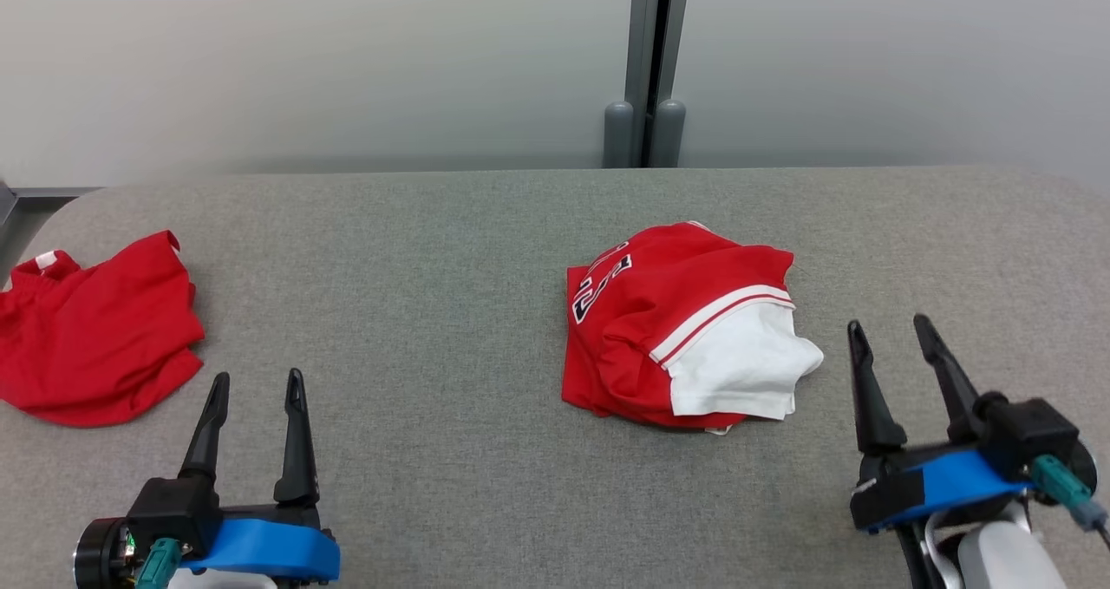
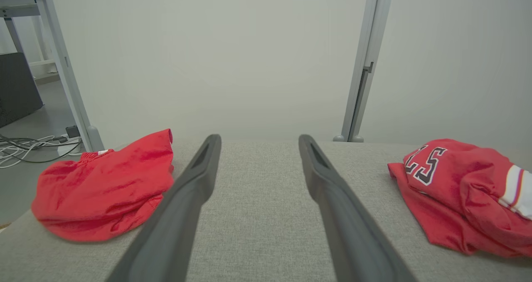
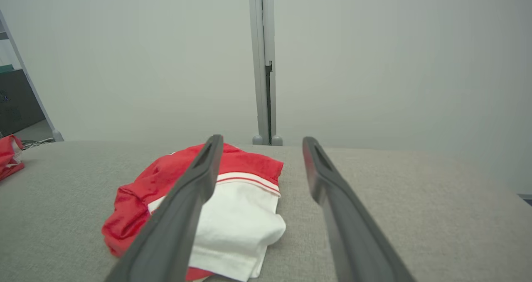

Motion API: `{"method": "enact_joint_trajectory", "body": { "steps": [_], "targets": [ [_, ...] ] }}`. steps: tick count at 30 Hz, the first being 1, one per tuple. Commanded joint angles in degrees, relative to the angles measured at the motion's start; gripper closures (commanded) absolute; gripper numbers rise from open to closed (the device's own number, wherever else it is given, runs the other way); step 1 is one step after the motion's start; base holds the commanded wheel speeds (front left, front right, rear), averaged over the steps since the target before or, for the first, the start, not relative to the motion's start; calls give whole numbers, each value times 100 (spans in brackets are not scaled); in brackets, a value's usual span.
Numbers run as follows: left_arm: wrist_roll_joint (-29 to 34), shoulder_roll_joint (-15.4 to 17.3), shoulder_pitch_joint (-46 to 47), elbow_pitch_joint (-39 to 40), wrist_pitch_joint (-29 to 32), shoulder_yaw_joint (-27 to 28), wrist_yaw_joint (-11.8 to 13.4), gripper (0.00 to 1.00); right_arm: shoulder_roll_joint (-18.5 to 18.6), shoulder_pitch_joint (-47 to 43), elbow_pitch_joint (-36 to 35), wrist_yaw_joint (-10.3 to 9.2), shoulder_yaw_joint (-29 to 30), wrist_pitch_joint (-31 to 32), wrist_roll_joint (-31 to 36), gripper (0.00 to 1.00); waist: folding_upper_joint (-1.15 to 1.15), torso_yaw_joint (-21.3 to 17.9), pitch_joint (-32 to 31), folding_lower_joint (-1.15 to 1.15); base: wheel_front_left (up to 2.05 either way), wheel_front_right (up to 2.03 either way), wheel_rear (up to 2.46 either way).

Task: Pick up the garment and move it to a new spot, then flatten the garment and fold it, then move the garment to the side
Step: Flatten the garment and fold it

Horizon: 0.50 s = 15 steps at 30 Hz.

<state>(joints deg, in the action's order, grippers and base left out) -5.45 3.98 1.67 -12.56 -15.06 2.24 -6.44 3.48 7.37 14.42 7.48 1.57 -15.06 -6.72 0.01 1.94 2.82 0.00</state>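
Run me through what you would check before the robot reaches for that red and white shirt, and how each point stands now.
1. The left tool is open and holds nothing: ok.
2. The right tool is open and holds nothing: ok.
3. The red and white shirt lies on the grey surface, touching neither tool: ok.
4. Bare surface lies between the right tool and the shirt: ok.
5. The plain red garment lies well apart from the shirt, at the surface's left end: ok.
6. The shirt is flat enough to fold: not ok, it lies bunched.
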Motion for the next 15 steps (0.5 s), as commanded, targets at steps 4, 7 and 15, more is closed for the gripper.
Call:
{"method": "enact_joint_trajectory", "body": {
  "steps": [4,7,15],
  "targets": [
    [11,-20,175,18,-17,-52,-38,0,278,749,257,3,-54,43,47,0,-1,116,182,0,0,0,0],
    [2,-34,286,26,-16,-96,-49,0,497,1327,485,3,-120,146,33,0,-1,221,365,0,0,0,0],
    [-42,-81,624,72,-17,-238,-61,0,1017,2705,1565,2,-285,722,-28,0,-1,536,920,0,0,0,0]
  ]
}}
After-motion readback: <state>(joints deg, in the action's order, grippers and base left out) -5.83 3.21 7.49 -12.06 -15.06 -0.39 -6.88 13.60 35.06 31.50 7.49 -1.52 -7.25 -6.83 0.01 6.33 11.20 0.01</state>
